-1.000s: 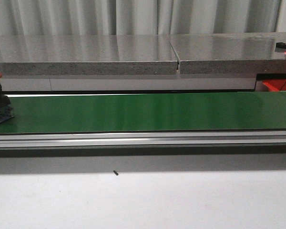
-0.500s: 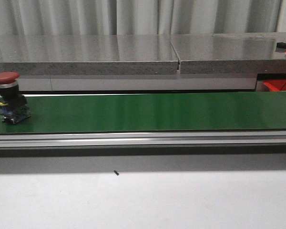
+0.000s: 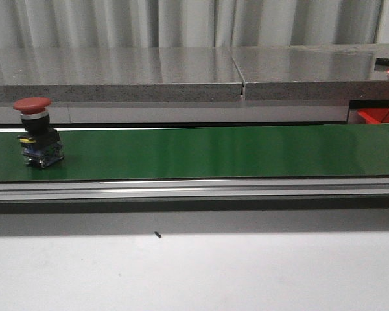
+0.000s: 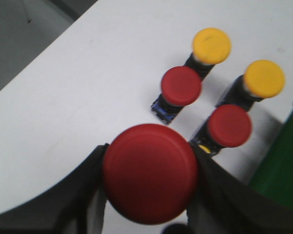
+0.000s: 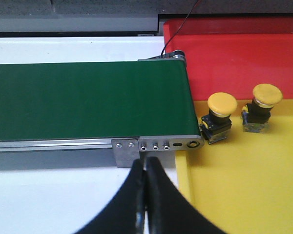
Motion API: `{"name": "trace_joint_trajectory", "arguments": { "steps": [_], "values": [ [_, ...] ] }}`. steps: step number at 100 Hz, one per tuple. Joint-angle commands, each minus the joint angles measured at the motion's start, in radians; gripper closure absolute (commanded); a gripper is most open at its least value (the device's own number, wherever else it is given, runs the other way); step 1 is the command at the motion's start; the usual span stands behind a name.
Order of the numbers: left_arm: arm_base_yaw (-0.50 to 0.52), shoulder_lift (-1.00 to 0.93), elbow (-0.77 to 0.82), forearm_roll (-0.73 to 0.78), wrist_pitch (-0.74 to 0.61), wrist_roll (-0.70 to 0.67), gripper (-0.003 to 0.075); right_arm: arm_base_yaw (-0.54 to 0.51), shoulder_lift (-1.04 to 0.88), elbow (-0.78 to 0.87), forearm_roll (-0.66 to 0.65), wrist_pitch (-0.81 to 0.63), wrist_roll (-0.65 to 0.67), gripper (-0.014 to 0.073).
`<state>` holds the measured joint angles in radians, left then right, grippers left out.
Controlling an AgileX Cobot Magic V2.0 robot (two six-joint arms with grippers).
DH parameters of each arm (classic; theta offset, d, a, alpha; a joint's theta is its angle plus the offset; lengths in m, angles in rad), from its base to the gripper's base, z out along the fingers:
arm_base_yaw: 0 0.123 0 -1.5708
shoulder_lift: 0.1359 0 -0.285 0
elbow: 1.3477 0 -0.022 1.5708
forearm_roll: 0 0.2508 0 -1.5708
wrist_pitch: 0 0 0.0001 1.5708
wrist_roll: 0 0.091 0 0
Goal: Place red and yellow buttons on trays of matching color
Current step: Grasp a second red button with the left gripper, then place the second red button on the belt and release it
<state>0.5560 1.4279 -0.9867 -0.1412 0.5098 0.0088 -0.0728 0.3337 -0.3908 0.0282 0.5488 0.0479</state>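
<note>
The white tabletop (image 3: 194, 272) runs across the front, and the long green conveyor belt (image 3: 214, 152) crosses it from side to side, with a grey stone counter (image 3: 117, 71) behind; at the belt's right end sit the red tray (image 5: 234, 53) and, nearer, the yellow tray (image 5: 244, 185), touching one another along one edge. Two yellow buttons (image 5: 217, 117) stand on the yellow tray close to that edge, with two more yellow ones still to be placed; the red tray, as far as it shows, holds nothing yet.

One red button (image 3: 37, 133) stands upright on the left part of the belt, well apart from both trays; it has the whole belt to cross, and nothing lies in its way. The left gripper (image 4: 149, 183) pinches a second red button (image 4: 150, 180) by its cap between its fingers (image 4: 85, 190), above the tabletop; below it wait two more red buttons (image 4: 181, 87) and two more yellow ones (image 4: 212, 46), clustered just beside the belt's edge.

The right gripper (image 5: 146, 195) hangs near the belt's end with its fingers pressed together, holding nothing; it hovers well above the tabletop. By my judgement most of the sorting is left.
</note>
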Motion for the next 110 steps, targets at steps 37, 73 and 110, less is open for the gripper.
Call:
{"name": "trace_joint_trajectory", "arguments": {
  "steps": [37,73,110],
  "values": [
    [-0.283,-0.015,-0.023,0.001,-0.047,-0.009,0.0535,-0.006,0.006,-0.024,-0.012,-0.067,-0.005,0.0685],
    [-0.319,0.041,-0.023,-0.009,-0.031,0.01,0.033,-0.006,0.006,-0.024,-0.012,-0.067,-0.005,0.0685],
    [-0.321,-0.014,-0.023,-0.154,0.031,0.115,0.0153,-0.006,0.006,-0.024,-0.012,-0.067,-0.005,0.0685]
  ]
}}
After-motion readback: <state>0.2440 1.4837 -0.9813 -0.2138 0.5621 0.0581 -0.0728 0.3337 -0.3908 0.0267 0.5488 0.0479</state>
